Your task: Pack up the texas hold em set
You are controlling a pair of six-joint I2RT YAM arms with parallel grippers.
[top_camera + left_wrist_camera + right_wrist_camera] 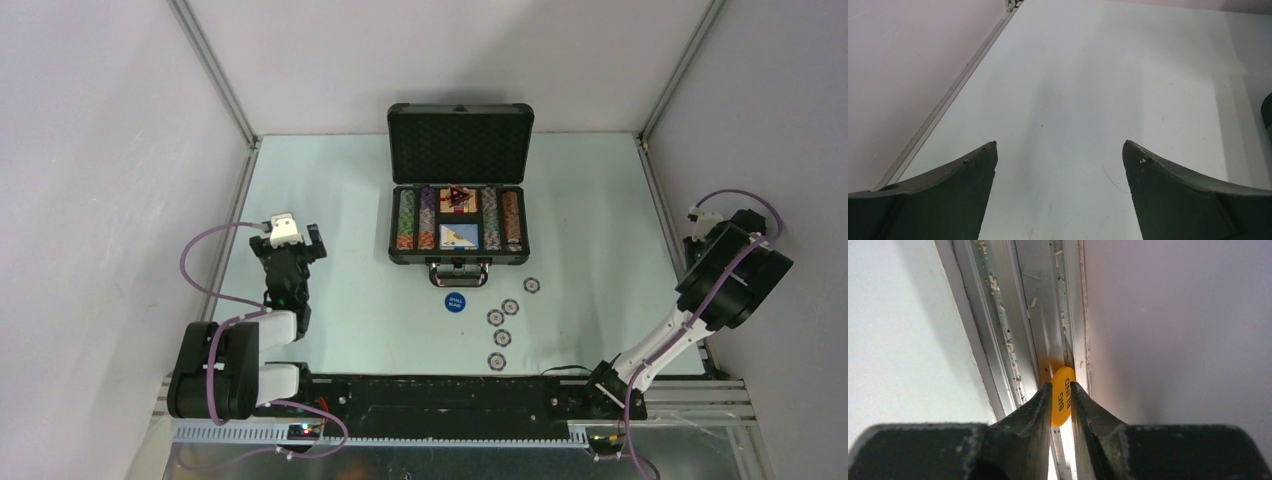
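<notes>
Dark grey briefcase (459,215) open at far centre of tabletop (330,200), rows of chips inside. Blue button (455,302) just near of its handle; five loose chips (502,338) strung out right of that, toward the near edge. Right jaws pinched on yellow BIG BLIND button (1063,377) above the metal rail (1013,315) at the right edge. Left jaws spread wide over tabletop at left.

Black-white arms (285,278), purple cables (184,262), scuffed dark end effector fingers (948,200).
</notes>
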